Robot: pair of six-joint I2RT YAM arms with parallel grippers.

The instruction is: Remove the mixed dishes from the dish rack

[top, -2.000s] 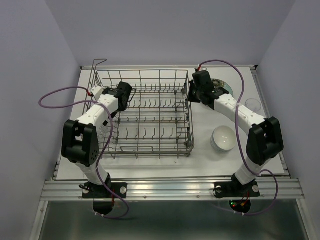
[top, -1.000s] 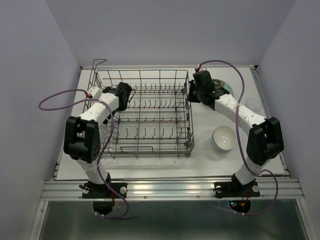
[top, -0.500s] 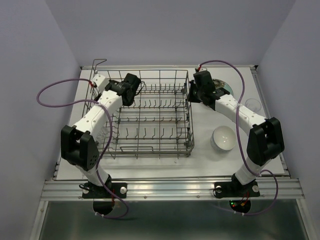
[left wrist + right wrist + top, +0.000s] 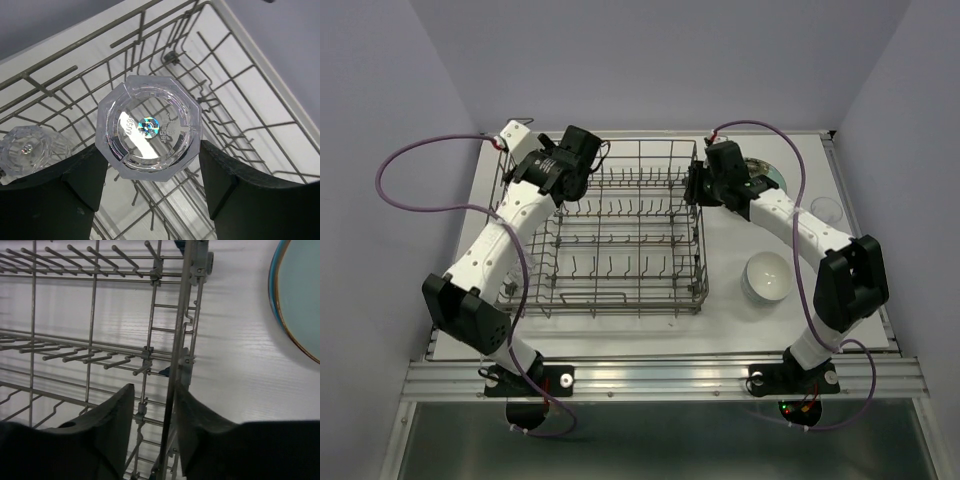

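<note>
Grey wire makes up the dish rack [image 4: 620,240], a big rectangular basket with rows of upright tines, sitting left of centre on the white table [image 4: 760,320]. From above, the left gripper [image 4: 578,172] hangs over its far-left corner and the right gripper [image 4: 700,190] sits at the far end of its right wall. Outside the rack to the right stand a rounded white bowl [image 4: 767,275] and a clear vessel [image 4: 825,208]. A plate [image 4: 772,175] lies half hidden behind the right arm.

At the left wrist, a clear glass [image 4: 149,127] with an eight-sided moulded outline faces the camera. The left gripper [image 4: 150,162] is clamped on it, one black finger [image 4: 82,177] pressed to each side, and it hangs above the rack's wires. A second glass [image 4: 27,150], equally faceted, sits down among the tines to the left.

At the right wrist, the right gripper [image 4: 152,435] has its jaws a little apart, astride the rack's side wall [image 4: 175,340]. I cannot tell whether either finger touches the wire. The plate [image 4: 300,290], pale blue-green with a brownish rim, lies flat on the table beyond.
</note>
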